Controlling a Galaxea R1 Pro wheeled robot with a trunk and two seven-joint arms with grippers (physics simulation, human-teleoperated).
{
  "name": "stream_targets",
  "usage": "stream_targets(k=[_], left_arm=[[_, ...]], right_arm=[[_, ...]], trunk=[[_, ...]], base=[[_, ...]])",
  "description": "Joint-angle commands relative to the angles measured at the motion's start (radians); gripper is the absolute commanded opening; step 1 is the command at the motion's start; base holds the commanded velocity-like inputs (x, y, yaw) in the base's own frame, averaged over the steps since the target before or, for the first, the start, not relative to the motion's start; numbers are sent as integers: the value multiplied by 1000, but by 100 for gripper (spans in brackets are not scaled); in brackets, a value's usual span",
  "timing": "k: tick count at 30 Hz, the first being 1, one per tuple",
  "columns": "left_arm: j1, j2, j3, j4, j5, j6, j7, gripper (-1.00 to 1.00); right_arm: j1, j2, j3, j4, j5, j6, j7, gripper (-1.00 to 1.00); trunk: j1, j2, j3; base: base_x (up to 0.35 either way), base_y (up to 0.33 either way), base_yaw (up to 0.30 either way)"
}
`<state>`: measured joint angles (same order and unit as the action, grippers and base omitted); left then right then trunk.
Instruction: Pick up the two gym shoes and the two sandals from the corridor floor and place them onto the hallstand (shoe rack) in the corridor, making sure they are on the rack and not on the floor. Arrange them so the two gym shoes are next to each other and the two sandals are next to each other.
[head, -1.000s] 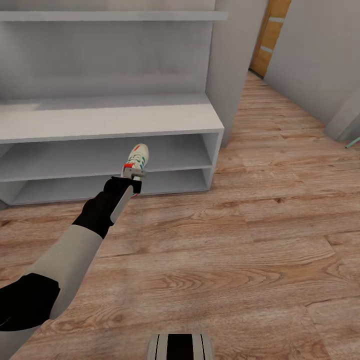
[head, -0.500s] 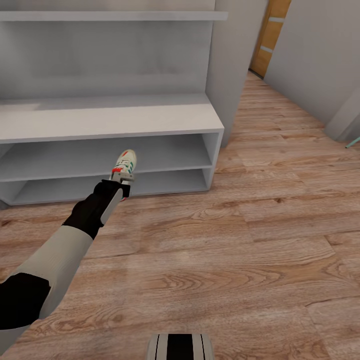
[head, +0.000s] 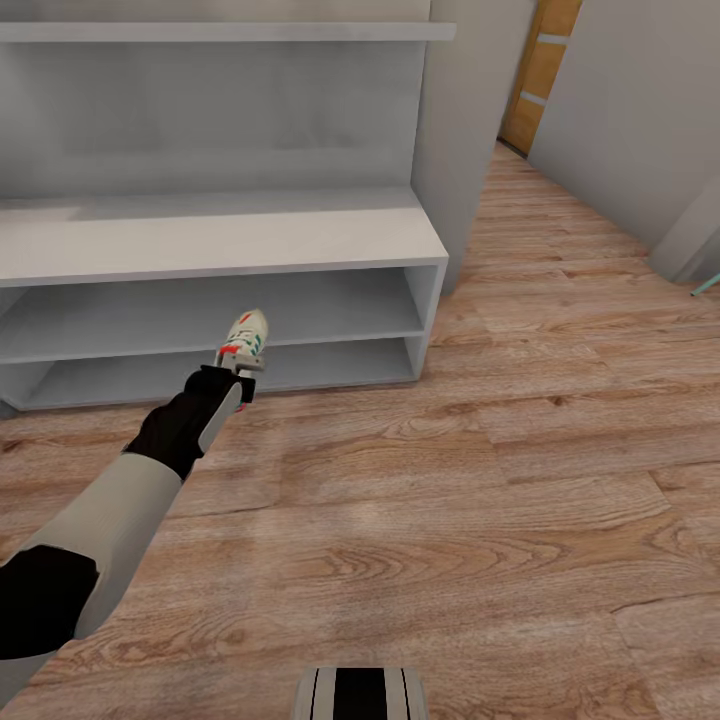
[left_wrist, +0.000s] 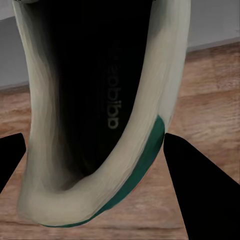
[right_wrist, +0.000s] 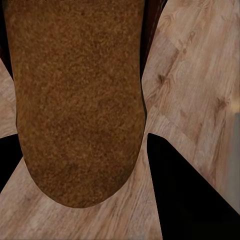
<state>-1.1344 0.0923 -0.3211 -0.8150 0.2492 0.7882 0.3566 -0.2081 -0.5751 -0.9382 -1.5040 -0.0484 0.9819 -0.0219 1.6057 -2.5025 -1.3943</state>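
In the head view the left arm reaches from the lower left of the frame up toward the middle, ending at the left gripper (head: 232, 367), which is clamped on a gym shoe (head: 245, 337). The shoe is held off the floor, toe pointing up and away, and in the picture it overlaps the front edge of the hallstand's (head: 230, 240) shelf board, the one between the two open compartments. Whether it touches that edge cannot be told. The hallstand fills the upper left of the frame, white, with a flat top surface and two long open compartments. A thin white wall shelf (head: 230, 32) runs across the top of the frame above it. The corridor floor (head: 480, 520) spreads over the lower and right parts of the picture, and an orange-brown door (head: 540, 70) stands at the upper right.

The left wrist view looks into the gym shoe's (left_wrist: 100, 115) dark opening, with its cream rim and a green sole edge. The two dark fingers (left_wrist: 200, 190) sit at either side of the heel, low in the frame, over wood floor.

In the right wrist view the right gripper (right_wrist: 85, 165) grasps a sandal (right_wrist: 75, 100), seen as a broad brown grainy sole between the dark fingers (right_wrist: 185, 190), with floor planks (right_wrist: 200, 65) behind.
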Motion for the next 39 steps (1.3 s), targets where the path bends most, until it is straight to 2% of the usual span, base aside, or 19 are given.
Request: stream_targets(k=[1, 9, 33, 39], left_arm=[[-1, 1, -6, 17, 8, 3, 10, -100], [1, -2, -7, 82, 9, 2, 9, -100], [1, -2, -6, 86, 10, 2, 10, -100], [1, -2, -6, 87, 10, 2, 10, -100]], right_arm=[[-1, 0, -1, -1, -5, 4, -3, -100], [-1, 0, -1, -1, -5, 4, -3, -100], [-1, 0, -1, -1, -5, 4, -4, -100], [-1, 0, -1, -1, -5, 4, -4, -100]], trunk=[[0, 0, -1], [0, 0, -1], [0, 0, -1], [0, 0, -1]], base=[[0, 0, 0], [0, 0, 0], [67, 0, 0], [251, 0, 0]])
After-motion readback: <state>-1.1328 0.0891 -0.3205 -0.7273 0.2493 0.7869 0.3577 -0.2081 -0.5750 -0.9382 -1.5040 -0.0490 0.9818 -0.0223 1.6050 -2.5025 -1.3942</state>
